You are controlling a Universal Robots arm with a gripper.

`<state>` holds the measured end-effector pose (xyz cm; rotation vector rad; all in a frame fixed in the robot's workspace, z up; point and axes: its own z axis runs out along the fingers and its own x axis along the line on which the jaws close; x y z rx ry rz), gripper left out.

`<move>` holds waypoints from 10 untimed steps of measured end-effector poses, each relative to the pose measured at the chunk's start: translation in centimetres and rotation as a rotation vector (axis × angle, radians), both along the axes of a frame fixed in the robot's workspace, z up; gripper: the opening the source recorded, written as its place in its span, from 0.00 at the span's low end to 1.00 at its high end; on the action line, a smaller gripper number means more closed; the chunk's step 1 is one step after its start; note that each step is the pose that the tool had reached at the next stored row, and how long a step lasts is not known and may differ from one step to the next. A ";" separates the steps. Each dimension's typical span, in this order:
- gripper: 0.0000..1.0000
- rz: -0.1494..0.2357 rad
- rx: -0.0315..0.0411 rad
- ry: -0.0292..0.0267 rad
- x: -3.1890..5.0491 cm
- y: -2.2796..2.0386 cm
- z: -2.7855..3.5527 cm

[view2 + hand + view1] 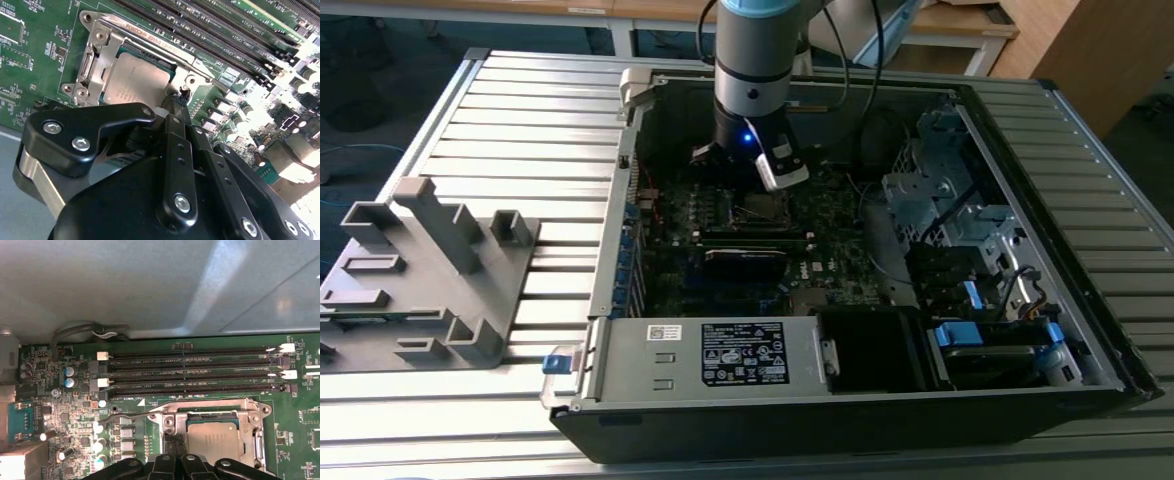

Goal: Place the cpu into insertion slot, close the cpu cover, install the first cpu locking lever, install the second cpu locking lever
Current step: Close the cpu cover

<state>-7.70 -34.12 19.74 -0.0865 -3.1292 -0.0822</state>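
The cpu lies flat in the insertion slot on the green motherboard inside the open computer case. The silvery cpu cover is folded down over it, so the chip's metal top shows through the cover's window. A thin wire locking lever sticks out sideways from the socket's corner. My gripper hangs low over the socket's edge, shut, with its tip at a lever's hooked end. In the exterior view the gripper stands just behind the socket.
Long memory slots run beside the socket. The case walls enclose the board, with a power supply in front and a drive cage at the exterior view's right. A grey fixture stands on the slatted table.
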 end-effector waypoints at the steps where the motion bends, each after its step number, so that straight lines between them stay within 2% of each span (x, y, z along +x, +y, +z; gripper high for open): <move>1: 0.11 0.000 0.0011 -0.0007 0.01 0.02 0.07; 10: 0.11 0.000 -0.0002 0.0002 0.00 0.00 1.85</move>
